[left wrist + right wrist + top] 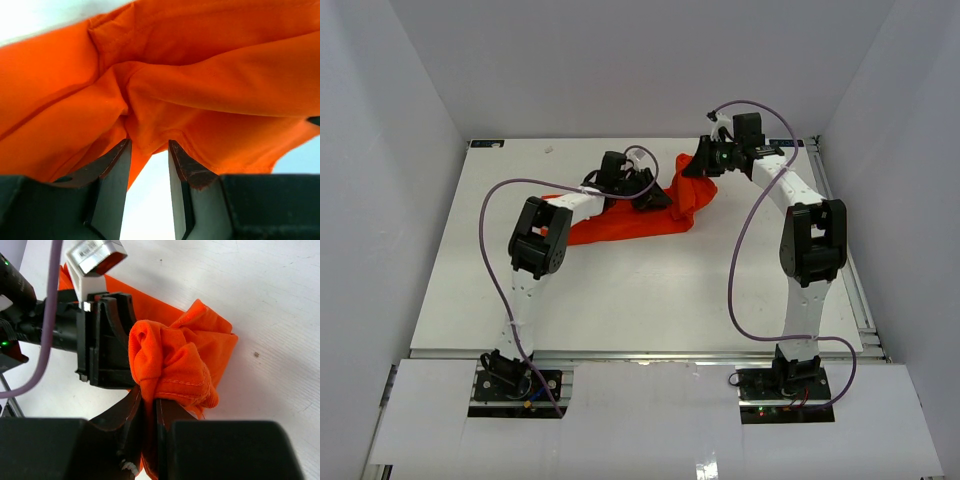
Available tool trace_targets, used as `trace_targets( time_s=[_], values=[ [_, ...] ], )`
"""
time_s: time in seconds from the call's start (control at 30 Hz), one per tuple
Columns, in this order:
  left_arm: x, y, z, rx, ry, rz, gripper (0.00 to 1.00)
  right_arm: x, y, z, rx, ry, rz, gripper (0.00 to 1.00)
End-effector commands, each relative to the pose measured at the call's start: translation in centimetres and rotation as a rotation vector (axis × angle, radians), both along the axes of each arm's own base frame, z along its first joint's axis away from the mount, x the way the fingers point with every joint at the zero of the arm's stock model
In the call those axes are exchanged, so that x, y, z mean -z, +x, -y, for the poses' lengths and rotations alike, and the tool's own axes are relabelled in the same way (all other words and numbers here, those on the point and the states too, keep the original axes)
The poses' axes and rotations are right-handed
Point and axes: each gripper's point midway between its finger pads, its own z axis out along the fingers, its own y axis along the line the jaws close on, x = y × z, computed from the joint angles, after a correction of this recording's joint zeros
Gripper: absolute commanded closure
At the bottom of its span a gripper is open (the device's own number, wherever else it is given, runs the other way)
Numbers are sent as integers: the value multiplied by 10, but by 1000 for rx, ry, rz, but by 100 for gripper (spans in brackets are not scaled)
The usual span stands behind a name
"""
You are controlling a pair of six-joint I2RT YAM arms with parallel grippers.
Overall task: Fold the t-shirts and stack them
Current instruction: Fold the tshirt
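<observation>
Your right claw [150, 407] is clenching a bunched fold of the plain orange-red soft-fabric t-shirt [640, 220], jaws pinched tight on the cloth. Your left claw [149, 150] is sitting partly parted with nothing between its fingers; it is not gripping. The shirt is lying crumpled toward the far side of the white worktop [650, 300], between both arms.

The t-shirt [638, 222], plain orange-red thin fabric, lies crumpled in a long strip on the far middle of the desk [650, 300]; its right end is bunched and lifted off the desk.
</observation>
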Motion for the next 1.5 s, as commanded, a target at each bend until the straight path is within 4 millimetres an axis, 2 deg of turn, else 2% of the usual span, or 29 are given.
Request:
trace_targets(
  time_s=[0.0, 0.1, 0.2, 0.3, 0.33, 0.4, 0.43, 0.5, 0.53, 0.57, 0.6, 0.63, 0.67, 0.7, 0.73, 0.77, 0.83, 0.87, 0.93, 0.97, 1.07, 1.1, 1.17, 1.2, 1.27, 1.3, 1.33, 1.43, 1.47],
  values=[
    [-18, 4, 14, 17, -32, 28, 54, -23, 8, -10, -4, 38, 49, 94],
    [-9, 4, 19, 16, -28, 8, 54, -26, 8, -13, -5, 48, 48, 94],
    [-13, 7, 20, 0, -22, 6, 54, -28, 7, -17, -11, 52, 50, 94],
    [-17, 10, 13, -30, 19, 30, 54, -29, 7, -20, -15, 53, 55, 94],
    [-32, 10, 10, -34, 25, 55, 53, -29, 7, -21, -16, 54, 55, 94],
    [-34, 5, 0, -45, 62, 76, 50, -31, 7, -23, -19, 55, 58, 94],
    [-53, 0, -5, -53, 66, 99, 48, -31, 7, -23, -19, 54, 61, 94],
    [-46, -10, -22, -73, 118, 94, 40, -29, 7, -24, -23, 53, 59, 94],
    [-67, -14, -28, -84, 114, 128, 39, -28, 6, -25, -25, 51, 59, 94],
    [-56, -23, -39, -93, 140, 105, 37, -26, 7, -25, -24, 49, 55, 94],
    [-58, -26, -46, -105, 154, 114, 35, -26, 6, -26, -26, 48, 56, 94],
    [-61, -31, -50, -110, 159, 121, 35, -24, 6, -28, -28, 46, 53, 94],
    [-75, -34, -58, -123, 159, 146, 35, -25, 6, -29, -30, 46, 56, 94],
    [-67, -43, -65, -127, 182, 122, 35, -24, 5, -30, -34, 44, 58, 94],
    [-81, -44, -74, -152, 191, 155, 35, -24, 5, -34, -41, 42, 60, 94],
    [-73, -53, -82, -158, 223, 137, 35, -24, 5, -35, -42, 38, 61, 94],
    [-76, -53, -100, -210, 279, 159, 35, -22, 3, -41, -51, 31, 61, 94],
    [-88, -60, -108, -227, 293, 173, 35, -21, 4, -43, -52, 26, 64, 94],
    [-87, -65, -127, -270, 351, 185, 35, -20, 2, -50, -63, 20, 64, 94],
    [-100, -72, -135, -286, 363, 200, 35, -20, 3, -52, -60, 16, 68, 94],
    [-110, -82, -155, -327, 419, 232, 34, -12, 2, -60, -54, -17, 64, 94],
    [-122, -89, -160, -340, 424, 252, 34, -9, 1, -64, -59, -25, 62, 94],
    [-122, -99, -173, -364, 461, 249, 32, -3, 3, -66, -42, -50, 63, 94],
    [-134, -104, -177, -384, 451, 270, 32, 2, 2, -71, -43, -60, 57, 94],
    [-131, -115, -186, -404, 463, 255, 32, 11, 5, -71, -18, -85, 47, 94],
    [-142, -120, -189, -421, 449, 274, 32, 18, 4, -75, -16, -91, 36, 94],
    [-136, -127, -192, -421, 454, 260, 32, 20, 5, -76, -10, -95, 36, 94],
    [-142, -140, -199, -456, 440, 255, 31, 29, 7, -82, -3, -113, 32, 94],
    [-136, -145, -202, -458, 447, 242, 31, 32, 8, -84, 2, -122, 34, 94]
  ],
)
